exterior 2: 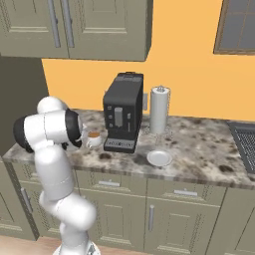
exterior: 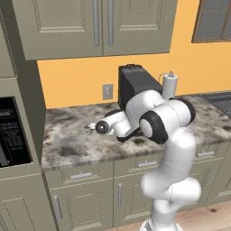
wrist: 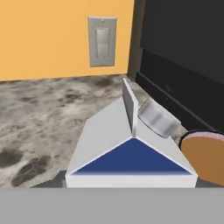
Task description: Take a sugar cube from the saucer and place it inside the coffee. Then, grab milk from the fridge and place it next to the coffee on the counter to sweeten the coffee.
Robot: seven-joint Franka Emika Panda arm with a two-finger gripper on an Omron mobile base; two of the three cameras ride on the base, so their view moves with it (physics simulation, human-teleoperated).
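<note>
The small white milk carton with a dark blue gable (wrist: 131,148) sits right under the camera on the hand, pinched in the gripper. It hangs low over the mottled grey stone surface (wrist: 39,122). The small white cup of brown coffee (wrist: 205,157) is just beside it (toward the black coffee machine (wrist: 183,48)).
</note>
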